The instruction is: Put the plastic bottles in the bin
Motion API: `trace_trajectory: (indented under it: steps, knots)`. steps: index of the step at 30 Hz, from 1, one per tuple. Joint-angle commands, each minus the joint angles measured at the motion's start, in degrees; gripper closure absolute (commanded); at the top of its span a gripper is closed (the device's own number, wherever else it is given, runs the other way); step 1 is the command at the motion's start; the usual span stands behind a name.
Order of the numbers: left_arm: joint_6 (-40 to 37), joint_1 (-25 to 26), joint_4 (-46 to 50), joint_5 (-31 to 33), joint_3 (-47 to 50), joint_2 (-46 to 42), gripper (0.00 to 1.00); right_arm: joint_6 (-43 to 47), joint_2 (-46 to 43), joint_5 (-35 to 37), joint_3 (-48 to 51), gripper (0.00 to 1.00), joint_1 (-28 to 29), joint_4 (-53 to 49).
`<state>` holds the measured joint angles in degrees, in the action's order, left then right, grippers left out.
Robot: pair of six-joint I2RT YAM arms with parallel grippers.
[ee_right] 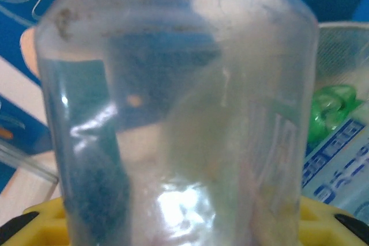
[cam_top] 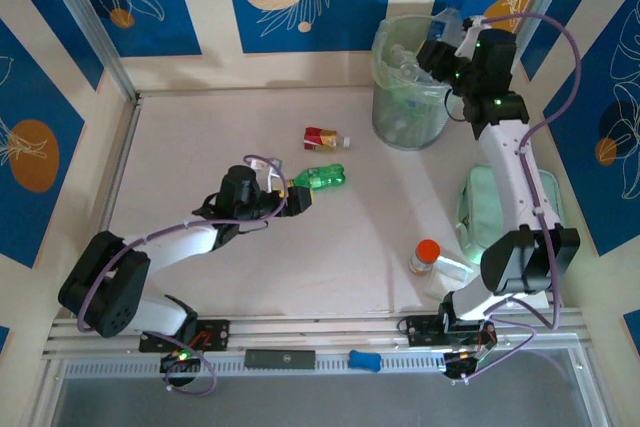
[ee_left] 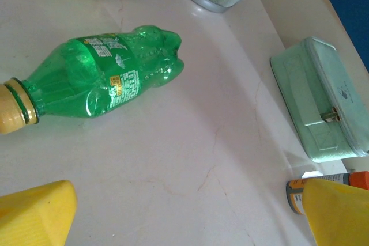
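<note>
Clear plastic is what the right tool (cam_top: 445, 45) grasps: its jaws are clenched on a clear bottle (ee_right: 173, 113), seen in the upper right of the overhead frame at the far right rim of the bin (cam_top: 410, 117). Whether the whole bottle is over the opening cannot be told. In the right wrist view, more bottles already lie in the bin at the right edge of the frame.

The left tool (cam_top: 297, 196) is released, jaws spread wide, at the centre of the overhead frame. A green bottle (ee_left: 104, 79) lies on its side on the bench (cam_top: 200, 147) just ahead of the fingers, apart from them, cap end nearest. A red-and-gold bottle (cam_top: 322, 137) lies on the bench above it in the frame, between it and the bin.

Hazards, as judged from this position:
- Release off-centre. If the clear bottle hangs over the rim, it may strike the edge and drop behind the bin, or drag the liner bag (cam_top: 392, 47).
- Rolling. The green bottle is round and looks light, so a finger touching one side first could push it away.
- Wrong target. A container with an orange cap (cam_top: 426, 255) stands at lower right beside a mint-green box (ee_left: 323, 96); neither belongs in the bin.
- Arm conflict. Both arms converging on the bin could collide.
</note>
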<state>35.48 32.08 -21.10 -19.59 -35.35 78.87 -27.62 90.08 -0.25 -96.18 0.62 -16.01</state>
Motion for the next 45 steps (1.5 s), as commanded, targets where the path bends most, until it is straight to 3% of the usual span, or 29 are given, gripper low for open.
trace_trajectory:
  steps: [1, 14, 22, 27, 33, 45]
  knots:
    - [-1.82, 0.57, 2.45, 1.26, -0.13, -2.18, 0.0, -4.46, 5.56, -0.36, -4.87, 0.52, -1.38, 0.09]
    - [-2.53, 1.29, 4.86, 2.95, 0.64, -5.21, 0.0, -7.89, 24.18, -2.68, -25.9, 0.48, -1.23, -13.07]
    - [-3.21, 1.41, 5.94, 4.1, 0.62, -6.59, 0.0, -7.21, 25.98, -2.06, -30.58, 0.28, -1.68, -17.84]
    - [-3.15, 1.41, 5.65, 4.57, 0.96, -6.66, 0.0, -5.99, 23.31, 0.17, -29.78, 0.22, -2.38, -18.44]
    - [-2.7, 1.4, 4.84, 5.28, 0.82, -6.11, 0.0, -3.89, 15.36, 2.07, -21.89, 0.2, -1.91, -14.21]
    - [-7.08, 0.69, 6.95, 7.82, -5.9, -1.8, 0.0, -0.84, -9.98, 7.31, 11.56, 0.18, 4.35, -0.19]
